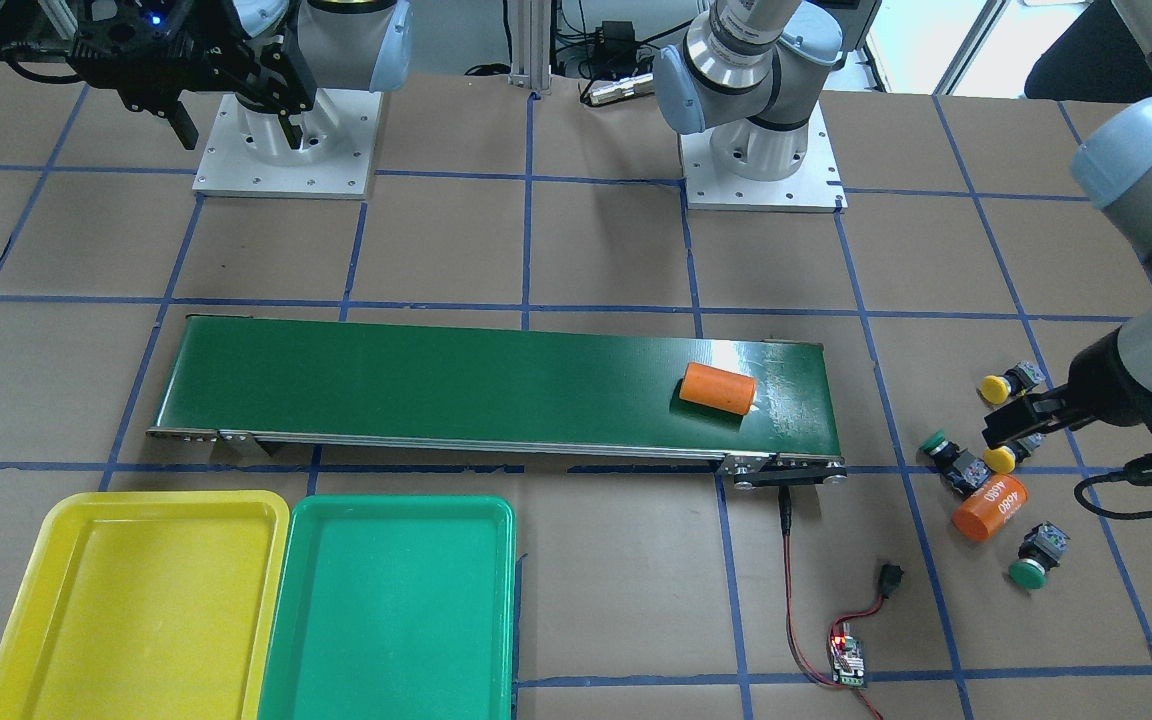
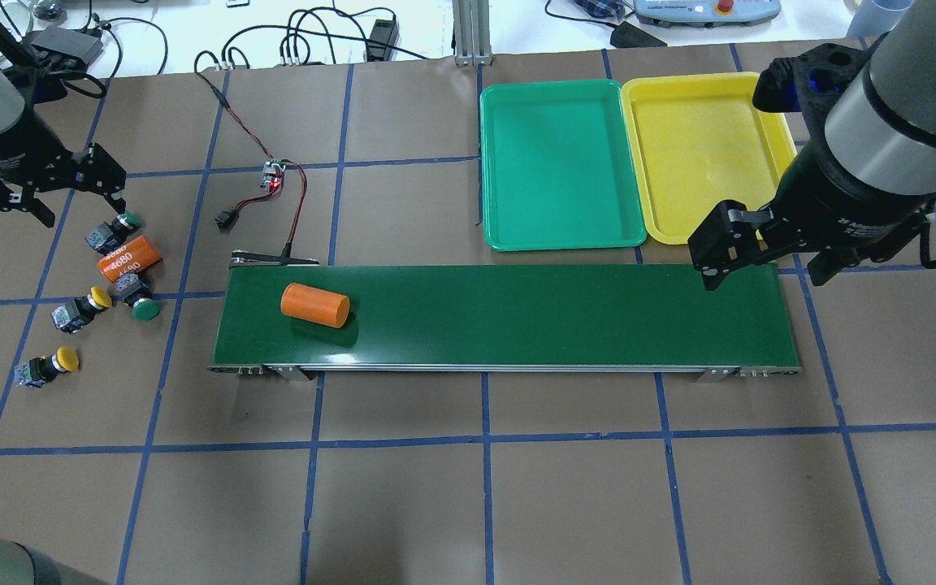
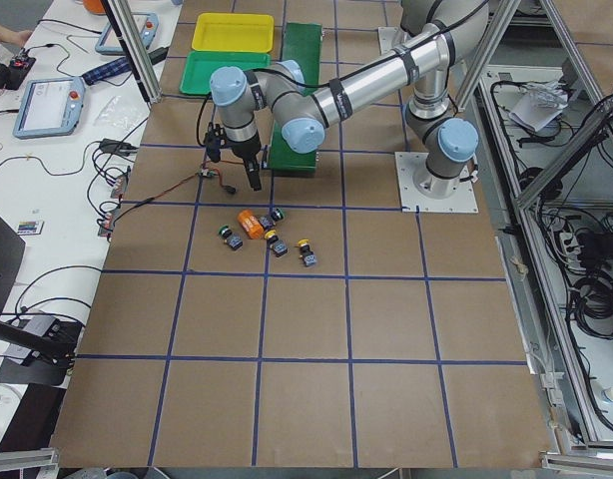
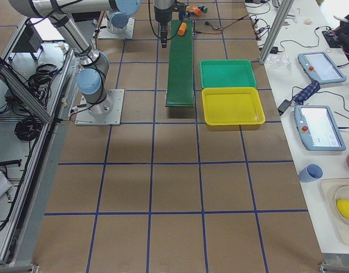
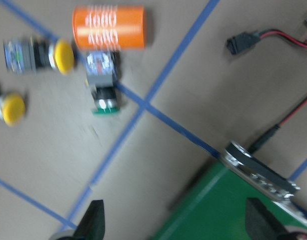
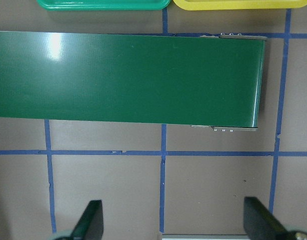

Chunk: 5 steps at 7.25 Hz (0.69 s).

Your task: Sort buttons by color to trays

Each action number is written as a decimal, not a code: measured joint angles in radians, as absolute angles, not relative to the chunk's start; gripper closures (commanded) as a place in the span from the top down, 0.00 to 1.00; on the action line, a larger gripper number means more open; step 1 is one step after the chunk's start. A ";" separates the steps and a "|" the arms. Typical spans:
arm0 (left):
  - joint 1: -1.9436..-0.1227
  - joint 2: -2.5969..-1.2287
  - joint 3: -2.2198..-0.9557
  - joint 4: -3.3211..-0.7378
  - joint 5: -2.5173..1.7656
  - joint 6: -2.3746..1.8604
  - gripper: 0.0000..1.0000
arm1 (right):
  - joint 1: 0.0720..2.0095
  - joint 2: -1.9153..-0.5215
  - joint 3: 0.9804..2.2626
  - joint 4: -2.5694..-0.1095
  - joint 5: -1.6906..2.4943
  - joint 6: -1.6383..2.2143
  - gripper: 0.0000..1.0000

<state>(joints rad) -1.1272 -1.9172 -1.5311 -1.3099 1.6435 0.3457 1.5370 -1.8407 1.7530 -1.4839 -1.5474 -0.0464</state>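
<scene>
Four buttons lie on the table off the conveyor's end, around an orange cylinder (image 2: 128, 257): a green one (image 2: 120, 226), a green one (image 2: 141, 302), a yellow one (image 2: 86, 305) and a yellow one (image 2: 54, 366). My left gripper (image 2: 82, 210) is open and empty, hovering above the far side of this cluster. Its wrist view shows two yellow buttons (image 5: 38, 52) (image 5: 11, 107) and one green button (image 5: 104, 85). My right gripper (image 2: 764, 279) is open and empty above the belt's other end. The green tray (image 2: 561, 166) and the yellow tray (image 2: 704, 154) lie side by side beyond the belt, both empty.
A long dark-green conveyor belt (image 2: 509, 317) crosses the table's middle with a second orange cylinder (image 2: 315, 305) on its left end. A small circuit board with red and black wires (image 2: 273, 175) lies beyond the belt near the buttons.
</scene>
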 measured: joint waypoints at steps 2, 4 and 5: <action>-1.068 -2.000 -1.503 -1.215 1.652 0.717 1.00 | 1.537 -1.841 1.752 -1.481 -1.554 -0.046 1.00; -1.040 -2.061 -1.506 -1.177 1.645 0.913 1.00 | 1.537 -1.840 1.752 -1.478 -1.554 -0.046 1.00; -1.043 -2.074 -1.519 -1.175 1.638 0.954 1.00 | 1.537 -1.840 1.752 -1.478 -1.553 -0.047 1.00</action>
